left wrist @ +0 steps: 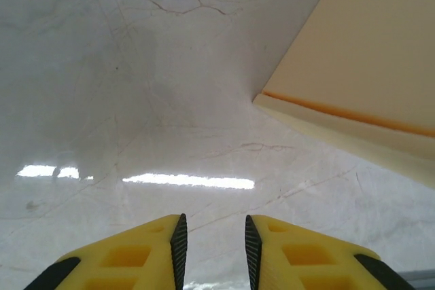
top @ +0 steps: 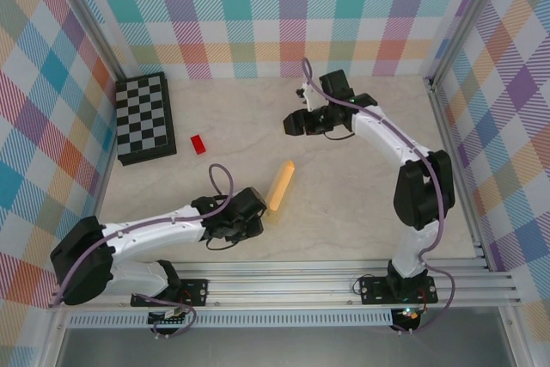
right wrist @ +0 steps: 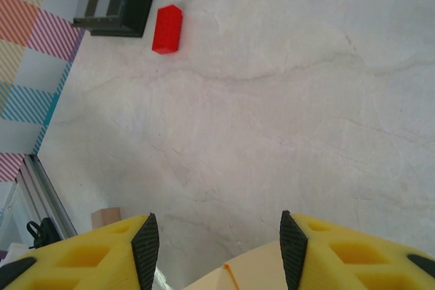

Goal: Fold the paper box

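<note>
left gripper (left wrist: 215, 239) parted by a narrow gap, clamping nothing, low over the surface just beside the near end of the thin yellow-orange card paper box (top: 281, 185). right gripper (right wrist: 219, 242) spread wide, holding nothing, further back and right. box standing on edge mid-table, long axis near-to-far, far end leaning right. pale marbled tabletop (top: 361, 204); small red plastic block (top: 198, 143) and black-and-white chessboard (top: 145, 118) far left; pastel plaid walls (top: 275, 15).

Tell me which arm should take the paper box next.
Likely left: the left gripper sits open beside the near end of the paper box; the right gripper hovers farther off, toward the back.
</note>
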### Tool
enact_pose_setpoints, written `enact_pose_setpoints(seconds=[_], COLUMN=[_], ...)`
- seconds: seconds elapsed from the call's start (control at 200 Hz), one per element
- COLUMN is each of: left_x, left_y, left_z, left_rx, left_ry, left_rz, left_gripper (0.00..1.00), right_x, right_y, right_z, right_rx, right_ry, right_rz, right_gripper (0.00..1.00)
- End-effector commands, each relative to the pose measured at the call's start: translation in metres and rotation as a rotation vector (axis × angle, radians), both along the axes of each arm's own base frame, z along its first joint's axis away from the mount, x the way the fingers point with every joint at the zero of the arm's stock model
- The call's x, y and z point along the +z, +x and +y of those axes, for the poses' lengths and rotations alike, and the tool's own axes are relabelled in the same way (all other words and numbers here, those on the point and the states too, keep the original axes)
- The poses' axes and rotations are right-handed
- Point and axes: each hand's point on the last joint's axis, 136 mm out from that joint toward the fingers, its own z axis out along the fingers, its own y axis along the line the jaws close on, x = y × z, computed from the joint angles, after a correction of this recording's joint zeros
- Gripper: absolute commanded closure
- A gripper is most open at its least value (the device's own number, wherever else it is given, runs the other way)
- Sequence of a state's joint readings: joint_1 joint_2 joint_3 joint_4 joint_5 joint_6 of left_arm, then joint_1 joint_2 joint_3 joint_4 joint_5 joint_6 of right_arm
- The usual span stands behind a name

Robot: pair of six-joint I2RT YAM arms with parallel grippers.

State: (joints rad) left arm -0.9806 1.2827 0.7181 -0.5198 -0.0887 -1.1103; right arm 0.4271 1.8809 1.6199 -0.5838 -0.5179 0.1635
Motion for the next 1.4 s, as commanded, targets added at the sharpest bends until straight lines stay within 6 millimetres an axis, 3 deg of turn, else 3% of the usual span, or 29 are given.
enact_pose_setpoints(seconds=[0.0,0.235,0.57,0.685,0.87,1.11,1.26,1.395], left_x=[-0.002,-0.018,0.003,0.007,0.014,0.046,0.078,0.093], left_y=[0.016,0.042,0.102,0.119,0.113,0.101,0.106,0.114], left_z=[-0.014,-0.011,0.032,0.044,0.063,0.097,0.069,0.035], left_rx=[0.056,0.125,0.169,0.163,0.132,0.155,0.177,0.195], left_ry=[-0.033,0.007,0.106,0.134,0.206,0.16,-0.049,-0.215], left_rz=[-0.043,-0.057,-0.127,-0.136,-0.11,-0.076,-0.086,-0.073], left_gripper=[0.66,0.64,0.63,0.63,0.63,0.6,0.56,0.43], right_x=[-0.013,-0.042,-0.056,-0.06,-0.046,-0.025,-0.018,-0.017], right_y=[-0.014,-0.032,-0.064,-0.066,-0.057,-0.05,-0.049,-0.052], right_z=[0.01,0.014,-0.004,-0.017,-0.035,-0.04,-0.039,-0.029], right_rx=[0.059,0.07,-0.022,-0.111,-0.209,-0.249,-0.236,-0.185], right_ry=[0.027,0.057,0.056,0.017,-0.069,-0.133,-0.145,-0.118], right_rz=[0.073,0.172,0.255,0.26,0.209,0.257,0.261,0.299], right_gripper=[0.47,0.47,0.47,0.46,0.46,0.46,0.5,0.52])
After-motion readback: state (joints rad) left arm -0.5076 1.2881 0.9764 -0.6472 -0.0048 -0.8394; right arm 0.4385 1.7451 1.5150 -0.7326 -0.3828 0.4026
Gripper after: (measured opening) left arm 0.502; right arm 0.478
